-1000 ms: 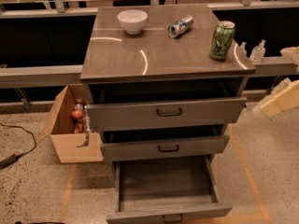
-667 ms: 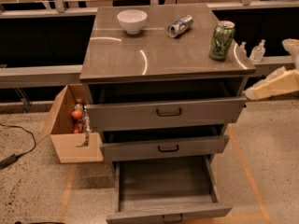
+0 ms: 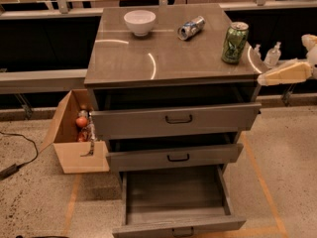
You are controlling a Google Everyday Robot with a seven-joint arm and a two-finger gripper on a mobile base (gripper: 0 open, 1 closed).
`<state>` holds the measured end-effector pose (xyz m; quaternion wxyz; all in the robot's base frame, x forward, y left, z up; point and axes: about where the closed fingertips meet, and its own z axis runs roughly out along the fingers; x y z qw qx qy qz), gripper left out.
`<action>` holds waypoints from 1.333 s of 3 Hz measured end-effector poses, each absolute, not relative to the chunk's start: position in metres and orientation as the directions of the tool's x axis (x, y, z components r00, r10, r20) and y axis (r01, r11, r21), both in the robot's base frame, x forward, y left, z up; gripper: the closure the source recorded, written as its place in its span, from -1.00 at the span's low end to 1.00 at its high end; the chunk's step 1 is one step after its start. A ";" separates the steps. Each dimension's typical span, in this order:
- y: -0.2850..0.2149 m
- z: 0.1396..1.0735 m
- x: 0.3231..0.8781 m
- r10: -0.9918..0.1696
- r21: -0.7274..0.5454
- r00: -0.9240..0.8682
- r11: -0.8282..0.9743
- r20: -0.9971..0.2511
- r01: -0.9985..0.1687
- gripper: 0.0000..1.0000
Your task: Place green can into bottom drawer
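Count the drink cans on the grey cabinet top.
2. The tall green can stands upright near the right edge, beside the cream gripper off that edge. The silver-and-blue can lies on its side farther back, right of the white bowl. None seem hidden there.

Single view. The camera sits high in front of the drawer cabinet (image 3: pixel 173 118) and looks forward and steeply down at moderate range, so the whole surface (image 3: pixel 163 58) and all three drawer fronts fit the frame. The hand (image 3: pixel 280 75) shows at the right edge, beside the surface's near right corner. The green can (image 3: pixel 234 42) stands just left of and above the hand. The open bottom drawer (image 3: pixel 176 202) lies well below and left of it, reaching the lower edge.
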<state>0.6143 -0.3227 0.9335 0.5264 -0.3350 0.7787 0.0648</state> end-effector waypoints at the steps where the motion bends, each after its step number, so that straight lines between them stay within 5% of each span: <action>1: -0.318 0.929 0.620 -0.420 -0.225 -0.223 0.781 -0.880 -0.582 -1.00; 4: -0.306 0.895 0.725 -0.293 -0.164 -0.174 0.836 -0.940 -0.523 -1.00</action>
